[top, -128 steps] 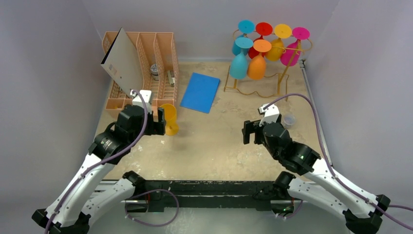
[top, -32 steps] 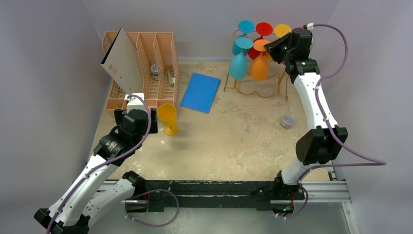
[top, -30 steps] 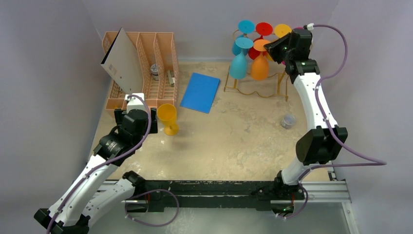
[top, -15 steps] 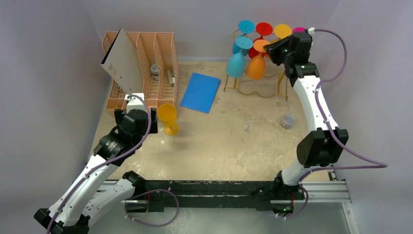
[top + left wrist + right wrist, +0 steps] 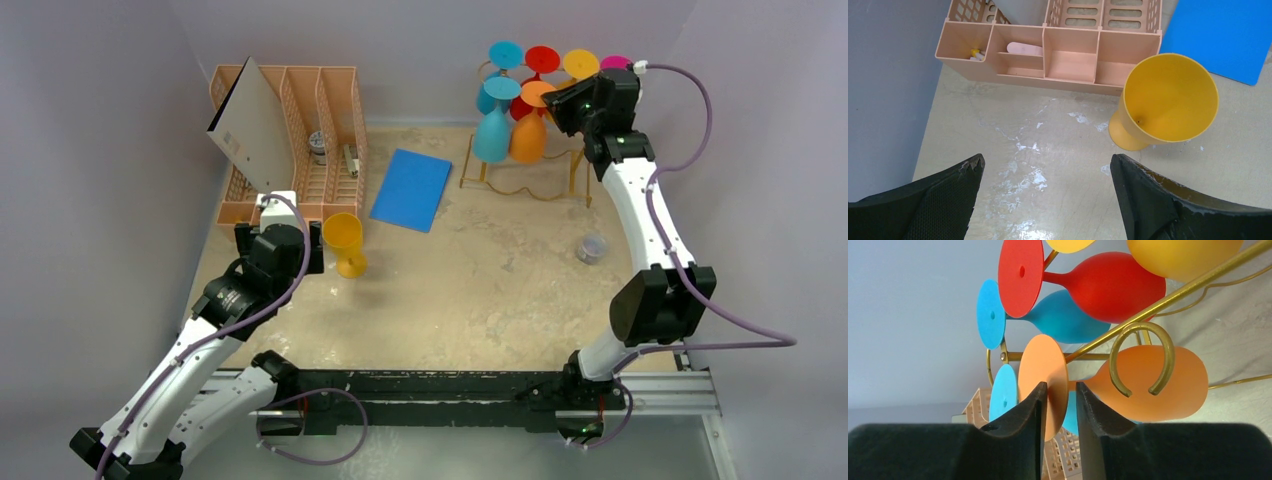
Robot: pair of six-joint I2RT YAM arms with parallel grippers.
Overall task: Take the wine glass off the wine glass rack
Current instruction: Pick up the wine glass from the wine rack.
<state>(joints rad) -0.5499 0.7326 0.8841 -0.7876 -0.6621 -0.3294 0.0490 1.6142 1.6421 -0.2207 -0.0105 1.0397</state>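
Orange wine glass (image 5: 1188, 390) hangs bowl-down on the wine glass rack (image 5: 578, 165) at the far right of the desk (image 5: 480, 290), among blue, red, yellow and pink glasses. The right pincer (image 5: 1060, 387) has its fingers only narrowly apart, one on each side of the glass's flat orange foot; whether they squeeze it I cannot tell. The left pincer (image 5: 1045, 165) gapes wide and holds nothing, well above the desk near a yellow glass (image 5: 1168, 95) standing upright just beside the peach organizer (image 5: 330, 100).
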